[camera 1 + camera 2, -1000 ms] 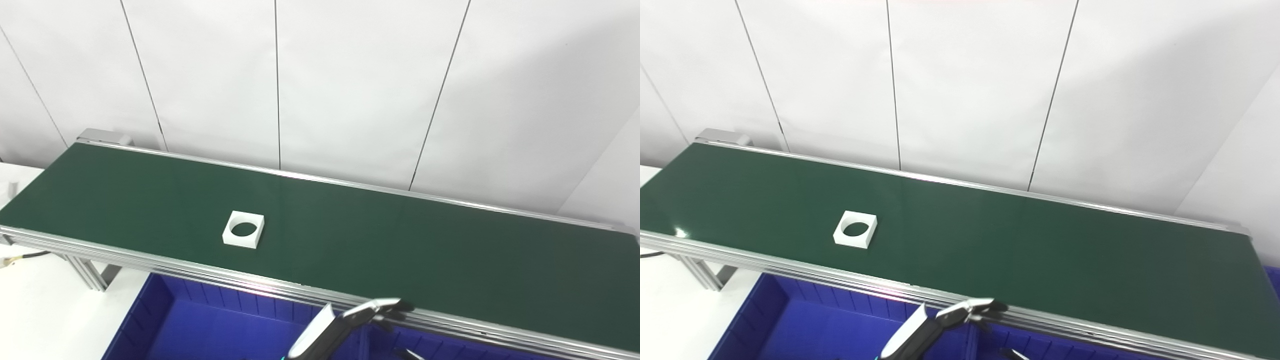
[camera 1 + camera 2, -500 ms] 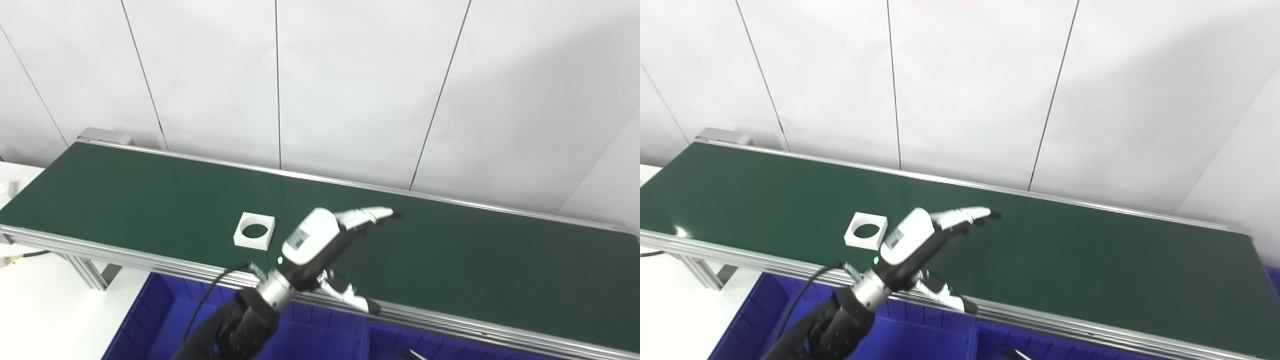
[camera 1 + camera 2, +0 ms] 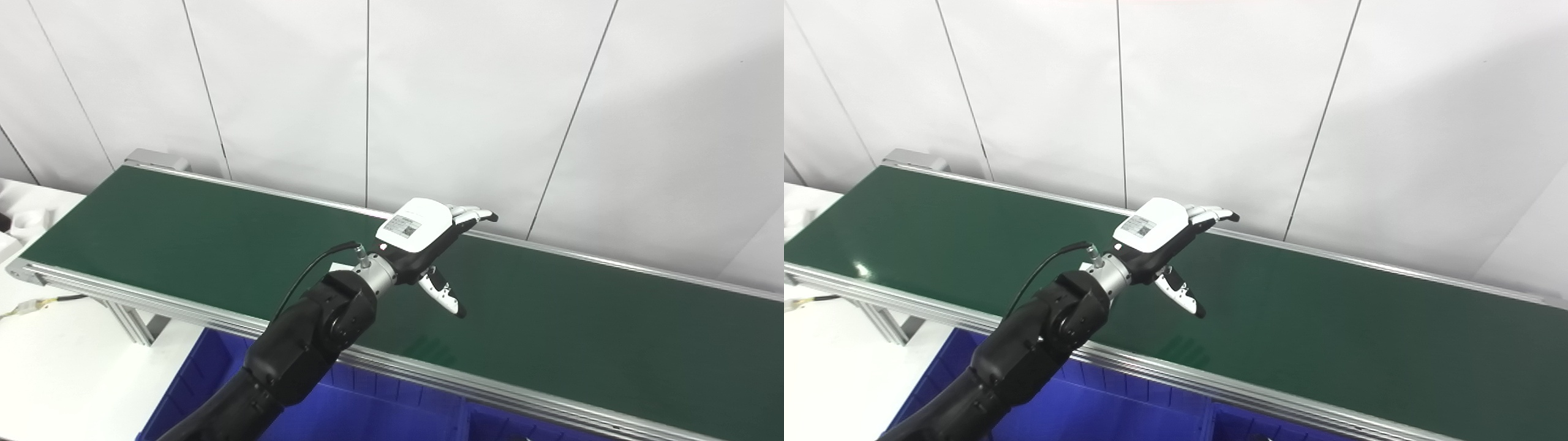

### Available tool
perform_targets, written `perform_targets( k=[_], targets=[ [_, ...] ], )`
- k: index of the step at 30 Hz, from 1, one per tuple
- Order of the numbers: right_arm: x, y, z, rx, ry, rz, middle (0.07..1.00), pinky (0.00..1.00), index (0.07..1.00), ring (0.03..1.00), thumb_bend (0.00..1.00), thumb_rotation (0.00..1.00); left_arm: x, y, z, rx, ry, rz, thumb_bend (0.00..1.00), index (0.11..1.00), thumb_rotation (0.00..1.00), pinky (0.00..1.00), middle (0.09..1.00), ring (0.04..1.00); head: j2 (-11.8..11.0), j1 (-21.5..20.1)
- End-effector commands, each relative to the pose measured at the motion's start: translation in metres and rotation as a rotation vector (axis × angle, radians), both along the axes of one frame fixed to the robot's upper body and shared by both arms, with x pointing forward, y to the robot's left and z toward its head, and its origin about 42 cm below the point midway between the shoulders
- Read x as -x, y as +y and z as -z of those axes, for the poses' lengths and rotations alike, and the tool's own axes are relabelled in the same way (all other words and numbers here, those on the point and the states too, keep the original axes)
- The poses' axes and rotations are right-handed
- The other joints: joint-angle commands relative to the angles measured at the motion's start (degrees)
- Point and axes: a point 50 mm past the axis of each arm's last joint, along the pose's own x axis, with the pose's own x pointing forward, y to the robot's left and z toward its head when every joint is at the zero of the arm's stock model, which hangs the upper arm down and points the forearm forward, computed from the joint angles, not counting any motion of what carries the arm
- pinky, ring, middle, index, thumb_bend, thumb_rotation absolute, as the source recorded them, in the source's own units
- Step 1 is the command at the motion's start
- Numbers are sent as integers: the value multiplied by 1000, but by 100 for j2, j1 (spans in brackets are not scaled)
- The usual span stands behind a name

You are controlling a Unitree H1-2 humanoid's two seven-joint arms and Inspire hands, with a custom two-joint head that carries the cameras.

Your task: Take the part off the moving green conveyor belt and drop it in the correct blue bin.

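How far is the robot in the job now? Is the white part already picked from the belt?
Nothing is finished yet. The left hand is open and raised over the green belt, holding nothing. The white part is almost hidden behind the wrist; only a sliver shows, so it seems to lie on the belt. Left to do: grasp it, lift it, and drop it into the blue bin below.

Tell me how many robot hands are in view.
1. The left hand is above the middle of the green conveyor belt, fingers spread, holding nothing. The right hand is out of view.
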Motion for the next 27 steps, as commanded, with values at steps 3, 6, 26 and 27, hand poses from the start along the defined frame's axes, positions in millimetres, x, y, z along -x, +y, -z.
perform_targets(
  k=[3, 6, 26, 27],
  targets=[
    [-7, 6, -11, -23, -82, -7, 925, 723, 822, 788, 973, 326, -16, 2, -20, 3, -37, -18, 1000, 882, 234, 705, 881, 828, 13, -25],
    [-7, 6, -11, -21, -83, -8, 925, 714, 819, 782, 972, 328, -19, -4, -16, 17, -21, -13, 1000, 877, 221, 704, 875, 822, 17, -33],
    [-6, 13, -12, -19, -88, -8, 908, 690, 812, 766, 976, 346, -49, -17, 28, -49, 199, -34, 1000, 894, 248, 730, 906, 861, 61, -121],
    [-6, 13, -12, -15, -88, -9, 908, 688, 811, 766, 976, 347, -50, -15, 34, -54, 203, -45, 1000, 895, 244, 731, 909, 862, 70, -135]
  ],
)
